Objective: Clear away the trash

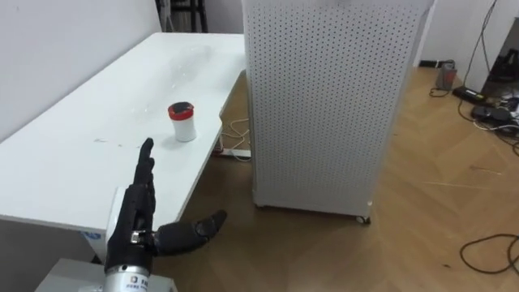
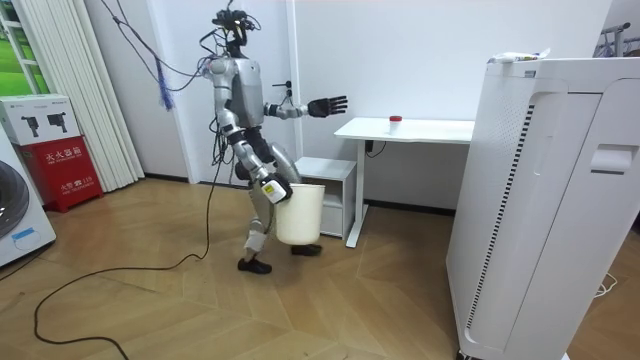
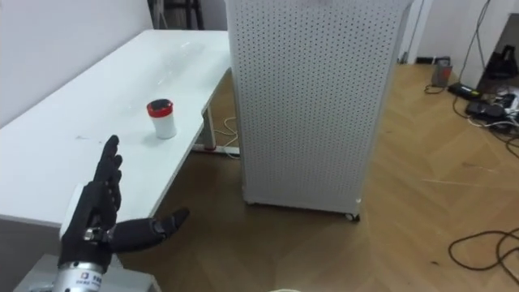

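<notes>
Hovering left hand (image 1: 135,209), cup (image 1: 183,122) ahead, seemingly apart

The left hand (image 1: 138,212) is black. At its one o'clock, a small white cylindrical container with a red lid (image 1: 183,122) stands on the glossy white rectangular table (image 1: 81,154). At the container's three o'clock, the tall white metal cabinet (image 1: 324,105) is dotted with rows of small dark holes. The wooden plank floor (image 1: 438,203) is warm brown, laid herringbone. In the room view, the round plastic bucket (image 2: 298,213) is cream-white; at its nine o'clock, a rectangular box (image 2: 62,165) is red with white marks.
</notes>
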